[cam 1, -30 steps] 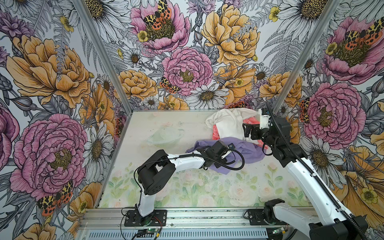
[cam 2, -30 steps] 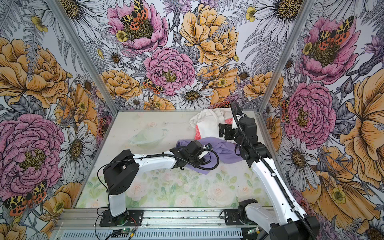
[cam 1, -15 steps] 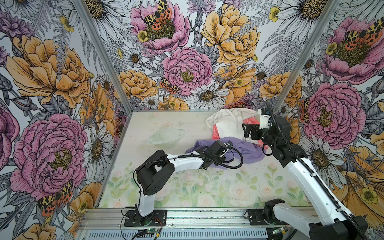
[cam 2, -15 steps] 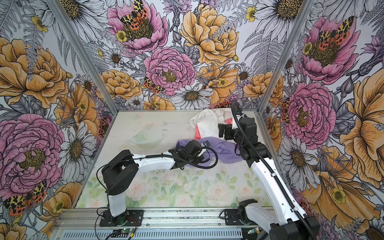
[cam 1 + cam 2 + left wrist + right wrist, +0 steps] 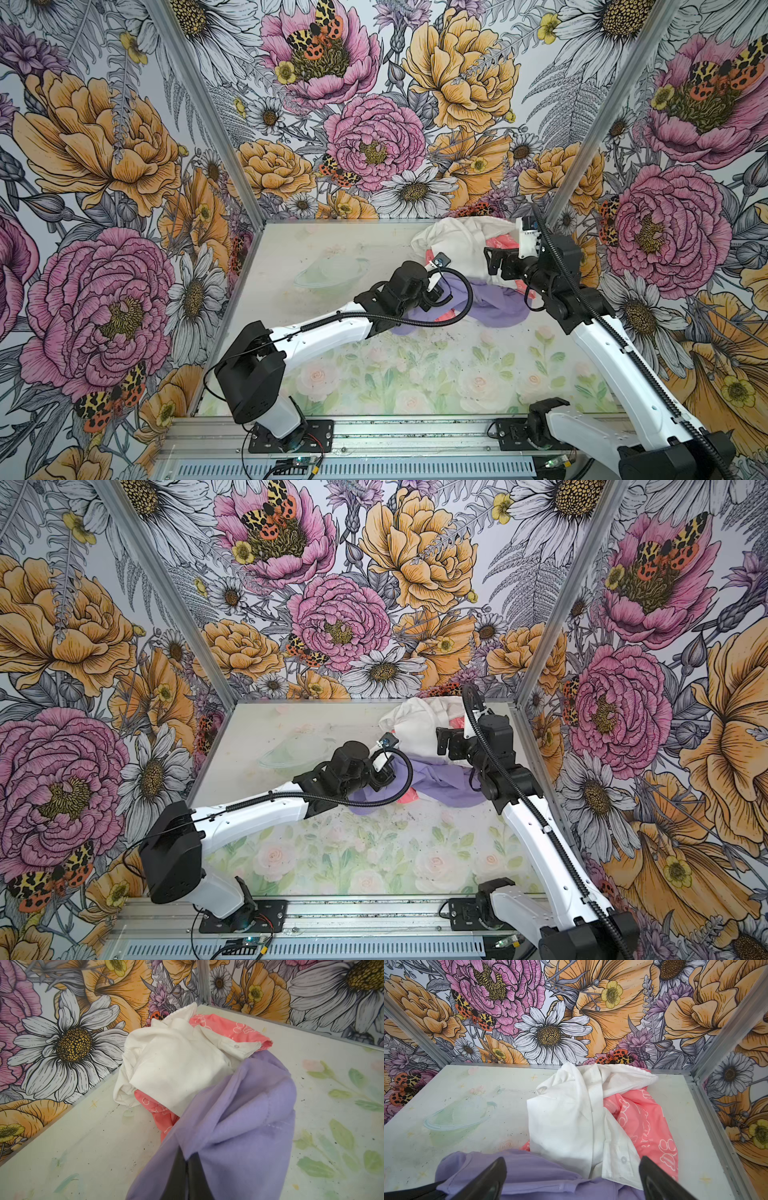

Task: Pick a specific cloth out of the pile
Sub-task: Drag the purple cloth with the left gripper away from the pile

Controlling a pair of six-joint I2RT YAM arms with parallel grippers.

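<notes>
Your left claw (image 5: 187,1167) is clamped on the cloth (image 5: 239,1122). The cloth runs from that claw to the pile (image 5: 469,249) at the surface's (image 5: 83,1147) far right, ending against the shirt (image 5: 566,1122). Your right claw (image 5: 572,1159) hangs spread wide above that end. I'd pull left, away from the pile.

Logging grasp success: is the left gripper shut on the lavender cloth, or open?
Shut on it: the left wrist view shows the left gripper closed tight, the lavender cloth bunched over its tips.

walls (image 5: 374,137): bold floral print (moths too) | floor (image 5: 374,374): pale floral
</notes>
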